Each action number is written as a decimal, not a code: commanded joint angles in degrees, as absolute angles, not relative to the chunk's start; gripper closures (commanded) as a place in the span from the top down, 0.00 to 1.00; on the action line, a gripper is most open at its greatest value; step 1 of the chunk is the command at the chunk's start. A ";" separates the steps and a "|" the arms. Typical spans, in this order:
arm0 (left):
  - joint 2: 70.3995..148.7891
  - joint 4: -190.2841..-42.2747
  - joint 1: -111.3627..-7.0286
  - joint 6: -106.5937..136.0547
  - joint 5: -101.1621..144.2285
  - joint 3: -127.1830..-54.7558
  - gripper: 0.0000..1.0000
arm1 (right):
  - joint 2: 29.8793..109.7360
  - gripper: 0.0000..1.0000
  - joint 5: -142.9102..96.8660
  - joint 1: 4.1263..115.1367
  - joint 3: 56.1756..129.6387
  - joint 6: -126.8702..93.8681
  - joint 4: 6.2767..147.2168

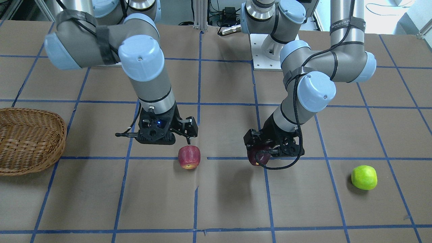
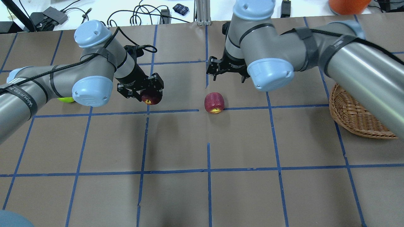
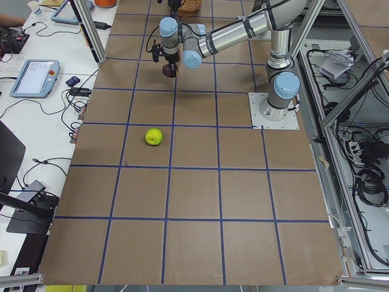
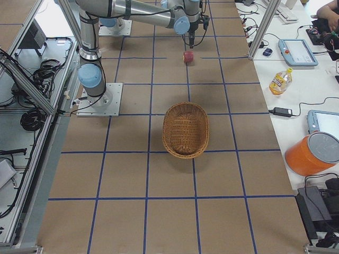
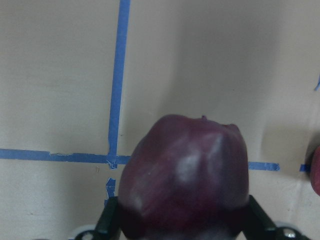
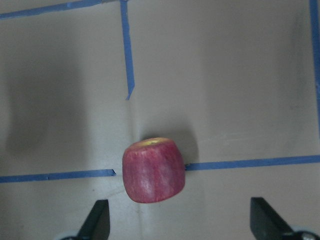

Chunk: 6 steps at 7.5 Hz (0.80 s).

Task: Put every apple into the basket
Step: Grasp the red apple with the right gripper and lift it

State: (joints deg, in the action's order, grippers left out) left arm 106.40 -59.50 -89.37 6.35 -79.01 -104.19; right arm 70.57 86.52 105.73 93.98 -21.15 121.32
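Note:
My left gripper (image 1: 260, 152) is shut on the dark maroon apple (image 1: 258, 158) well clear of the table. The left wrist view shows that apple (image 5: 185, 195) gripped between both fingers. The red streaked apple (image 1: 189, 157) lies on its side on the table near the middle. My right gripper (image 2: 228, 76) hangs open and empty just beyond it; in the right wrist view the apple (image 6: 154, 170) lies ahead of the spread fingers (image 6: 97, 222). The green apple (image 1: 364, 177) lies alone on my left. The wicker basket (image 2: 356, 116) stands empty at my far right.
The table is brown paper with a grid of blue tape. The left arm's elbow half hides the green apple (image 2: 65, 100) in the overhead view. The right arm's forearm passes over the basket's rim there. Cables and devices lie beyond the table's far edge.

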 commanded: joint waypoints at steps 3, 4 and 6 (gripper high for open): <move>106.43 -59.50 -89.30 5.89 -79.01 -103.80 0.00 | 61.28 1.00 89.66 108.19 95.54 -17.52 128.06; 106.52 -59.50 -89.12 5.89 -79.01 -103.62 0.00 | 60.82 1.00 84.86 108.19 95.19 -17.23 128.06; 106.61 -59.50 -89.12 5.89 -79.01 -103.54 0.00 | 60.47 0.99 84.46 108.19 95.89 -17.05 128.06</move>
